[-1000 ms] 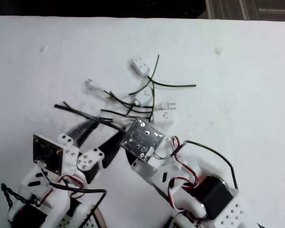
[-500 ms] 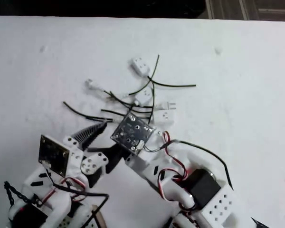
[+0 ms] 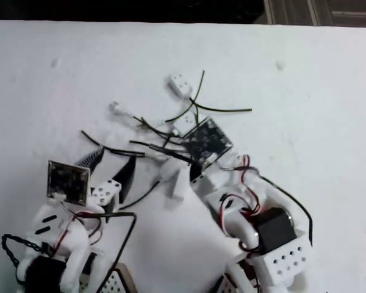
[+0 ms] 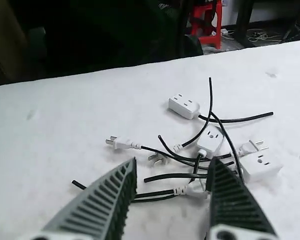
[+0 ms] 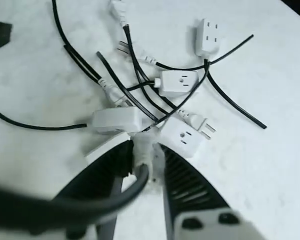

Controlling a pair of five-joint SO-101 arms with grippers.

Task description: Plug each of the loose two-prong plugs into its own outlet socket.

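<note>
Beside the cord pile [image 3: 171, 131], the right jaws hold what looks like a plug [image 5: 142, 147], ready for a socket [image 5: 182, 136]; the left jaws are open, waiting.

White arms [image 3: 64, 244] carry red-and-black wiring [image 3: 234, 203], black motors [image 3: 274, 229] and grey ribbed fingers [image 4: 104, 210].

No legible txt, labels or nos. anywhere.

Left gripper [image 4: 172, 170] low, jaws wide apart; right gripper [image 5: 144, 148] closed on a plug [image 5: 144, 142]
</note>
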